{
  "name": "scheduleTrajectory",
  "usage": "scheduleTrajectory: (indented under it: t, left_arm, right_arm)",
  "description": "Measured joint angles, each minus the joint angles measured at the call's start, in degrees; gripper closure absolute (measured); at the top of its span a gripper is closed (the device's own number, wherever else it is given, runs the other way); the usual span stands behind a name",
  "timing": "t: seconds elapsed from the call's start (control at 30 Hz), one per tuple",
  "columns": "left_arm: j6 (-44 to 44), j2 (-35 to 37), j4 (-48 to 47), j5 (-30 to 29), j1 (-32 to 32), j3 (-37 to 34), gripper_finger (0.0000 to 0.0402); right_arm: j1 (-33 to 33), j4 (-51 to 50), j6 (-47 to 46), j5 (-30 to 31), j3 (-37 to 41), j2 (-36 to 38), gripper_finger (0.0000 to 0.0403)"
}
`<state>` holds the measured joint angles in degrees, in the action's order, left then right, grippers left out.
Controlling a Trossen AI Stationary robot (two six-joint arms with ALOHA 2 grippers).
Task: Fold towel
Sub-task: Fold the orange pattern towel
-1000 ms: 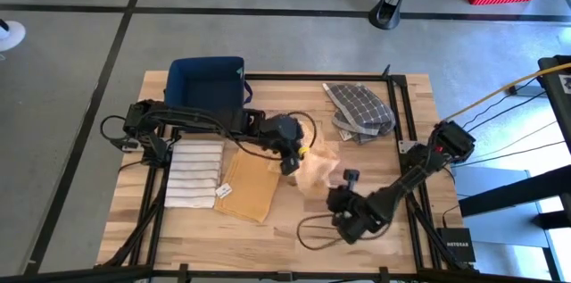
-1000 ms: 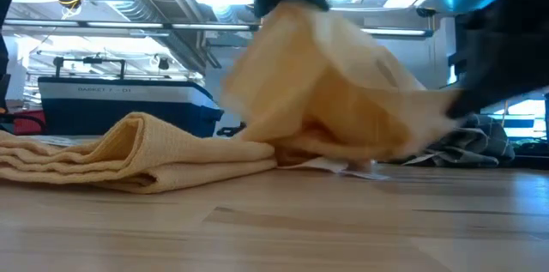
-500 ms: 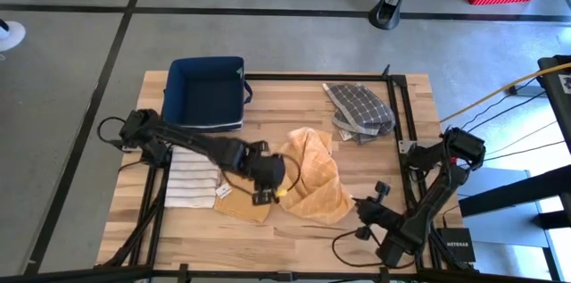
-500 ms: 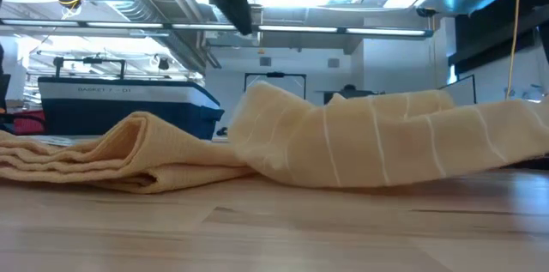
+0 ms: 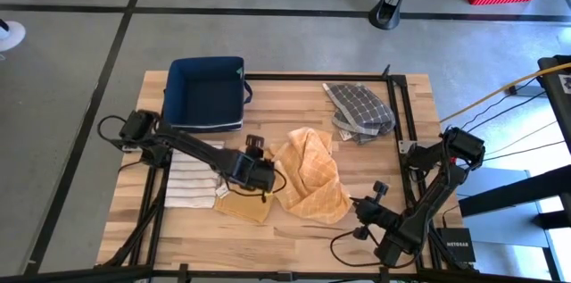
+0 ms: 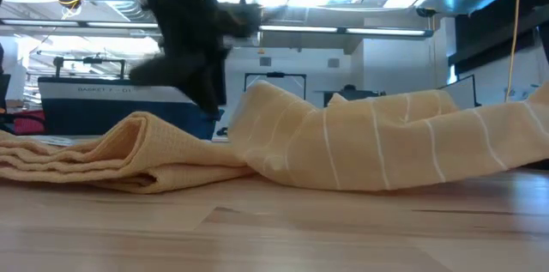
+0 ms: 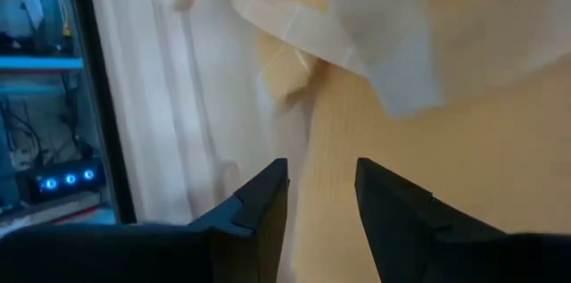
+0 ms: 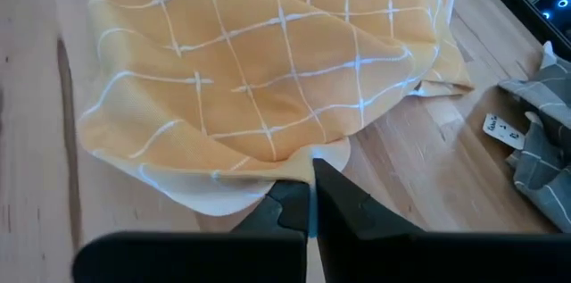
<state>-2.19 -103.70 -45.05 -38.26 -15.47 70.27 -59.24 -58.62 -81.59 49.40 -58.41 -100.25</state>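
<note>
A yellow checked towel [image 5: 312,174] lies crumpled and partly spread in the middle of the table; it is also seen in the low view [image 6: 386,143]. My right gripper [image 8: 310,185] is shut at the towel's near right corner, where it shows in the high view [image 5: 353,212]. My left gripper [image 7: 321,189] is open and holds nothing. It hangs over a folded yellow towel [image 5: 243,201], just left of the checked towel, as the high view [image 5: 260,174] shows. My right gripper pinches the checked towel's near edge [image 8: 312,153] between its two fingertips, where the cloth gathers into a small tuck. The fingers slant down at it from the table's near right. The rest of the towel lies slack on the table.
A folded white striped towel [image 5: 192,176] lies left of the folded yellow one. A blue bin [image 5: 205,94] stands at the far left and a grey checked cloth [image 5: 359,109] lies at the far right. Black frame rails [image 5: 397,113] run along the table.
The checked towel, held up bunched between both grippers a second ago, has dropped and spread out on the table. My right gripper drew its corner toward the near right edge, then kept still. My left gripper let go, sank and moved left over the folded yellow towel.
</note>
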Motion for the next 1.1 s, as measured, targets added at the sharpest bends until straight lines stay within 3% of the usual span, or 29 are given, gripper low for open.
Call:
scheduleTrajectory:
  t: [0.2, 0.4, 0.57, 0.73, 1.1]
  left_arm:
    - [-8.66, -0.02, 15.93, 2.29, 2.84, -6.2, 0.0276]
    - [-9.1, 0.33, 13.53, 14.24, -0.83, -1.08, 0.0277]
    - [0.93, 0.39, 12.76, 22.97, -4.76, 4.76, 0.0277]
    - [14.52, 0.21, 13.31, 29.14, -7.46, 5.53, 0.0277]
    - [28.99, -1.22, 6.54, 29.6, -17.08, 4.95, 0.0277]
  right_arm:
    - [0.0, -0.01, 0.09, 0.54, 0.0, -0.02, 0.0392]
    - [0.0, 0.05, 0.12, 0.54, 0.0, -0.04, 0.0391]
    - [0.0, 0.65, 0.12, 0.24, 0.0, -0.07, 0.0397]
    - [0.0, 1.78, 0.11, -0.24, 0.0, -0.07, 0.0395]
    - [0.0, 2.22, 0.09, -0.34, 0.0, -0.07, 0.0398]
